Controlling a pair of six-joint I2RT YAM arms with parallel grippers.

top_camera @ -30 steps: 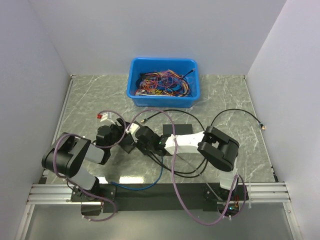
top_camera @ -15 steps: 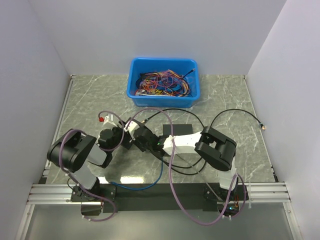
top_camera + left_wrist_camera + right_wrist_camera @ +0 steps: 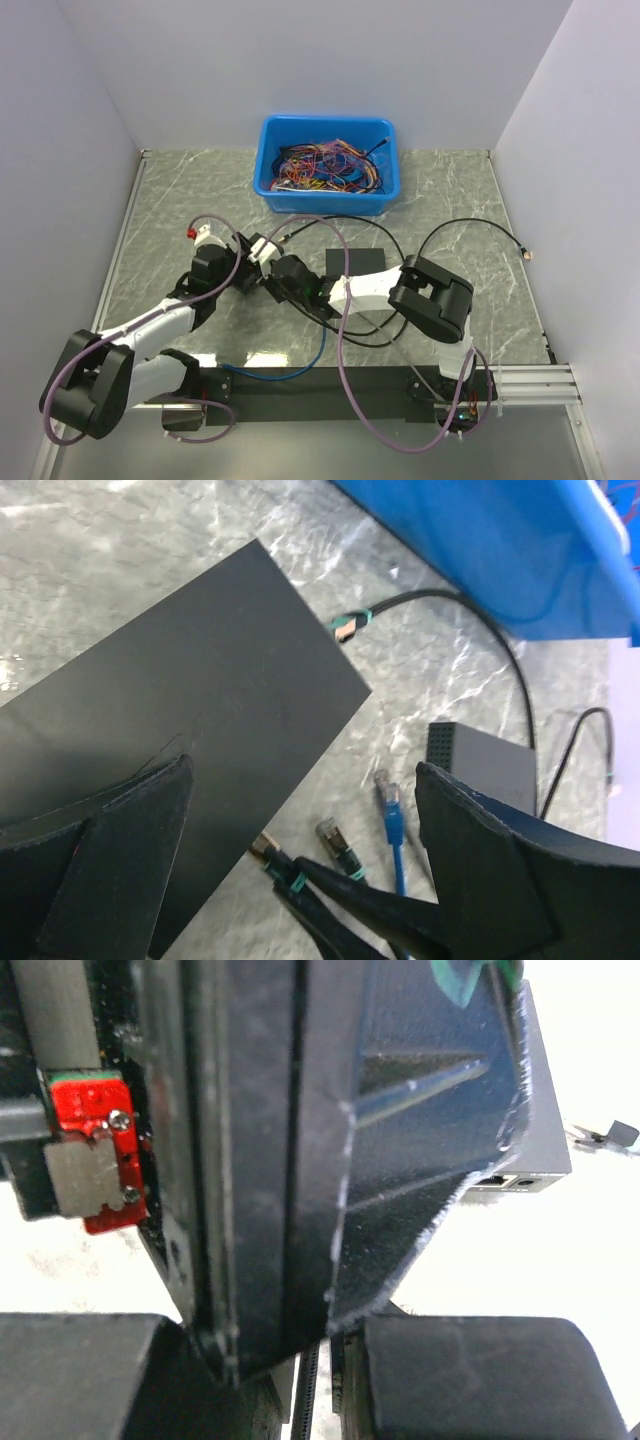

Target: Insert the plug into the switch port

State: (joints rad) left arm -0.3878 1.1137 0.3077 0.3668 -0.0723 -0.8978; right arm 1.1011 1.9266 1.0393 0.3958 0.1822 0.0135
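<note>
Switch [image 3: 480, 768] had nothing plugged into it that I could see, so this looked like early days. Left gripper [image 3: 302, 770] hung over the slab [image 3: 190, 720] with its fingers [image 3: 480, 860] spread wide and nothing between them. That read to me as lining up for a grab, not carrying.

Right gripper [image 3: 277, 272] was crowded in over the same slab, nose to nose with the left one. Its own camera was mostly blocked by black housing [image 3: 250, 1160] and a red tag [image 3: 85, 1150], so I honestly couldn't tell from that view if it was closed or holding anything.

Just off the slab's edge the right gripper's fingertips held a green-banded plug [image 3: 266, 847]; a second plug [image 3: 330, 832] and a blue-cabled plug [image 3: 387, 786] lay bunched together and handy for either gripper. A teal-banded plug [image 3: 345, 628] sat off the slab's other edge.

The switch lay flat just past the slab's corner, beyond those plugs. Its port row [image 3: 495, 1181] was on a side face, so my guess was any plug would have to slide in sideways, kept flat. Bin [image 3: 330, 205] of wires sat well beyond the slab.
</note>
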